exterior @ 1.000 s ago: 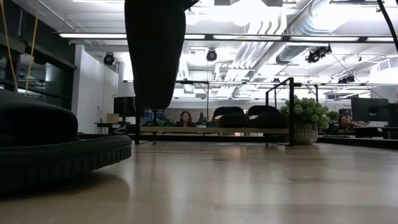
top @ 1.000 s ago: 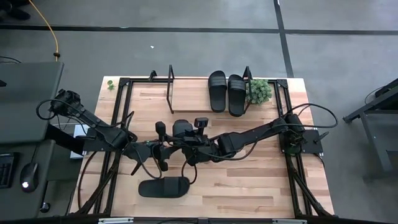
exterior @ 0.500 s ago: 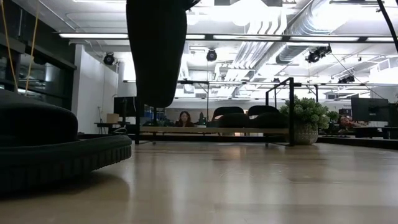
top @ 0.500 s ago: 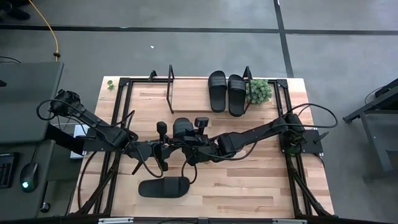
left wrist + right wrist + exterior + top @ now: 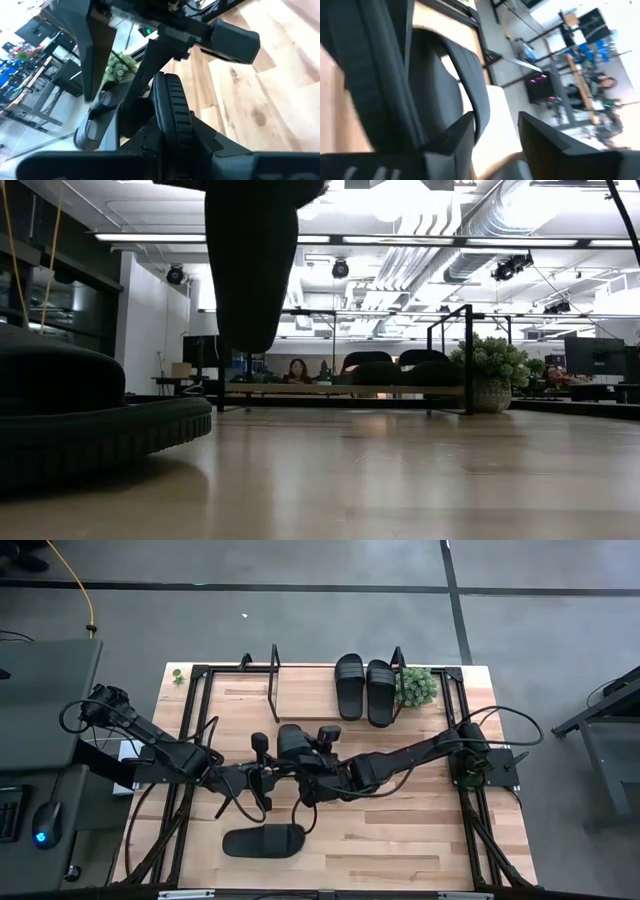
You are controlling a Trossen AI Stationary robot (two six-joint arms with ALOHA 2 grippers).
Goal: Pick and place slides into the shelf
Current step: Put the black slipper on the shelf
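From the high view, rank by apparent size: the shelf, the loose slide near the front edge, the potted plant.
1. shelf, clearly largest.
2. loose slide lying flat near the front edge.
3. potted plant, smallest.
All rest at about table level, so the ranking looks reliable.

Four black slides (image 5: pixel 349 686), one shelf (image 5: pixel 300 690), one potted plant (image 5: pixel 418 685), two arms.

A small potted plant (image 5: pixel 418 685) is sitting at the far right corner of my wooden tabletop (image 5: pixel 400 840). A green sprig (image 5: pixel 177 675) is lying at its far left corner. A person (image 5: pixel 297 370) is sitting well beyond it.
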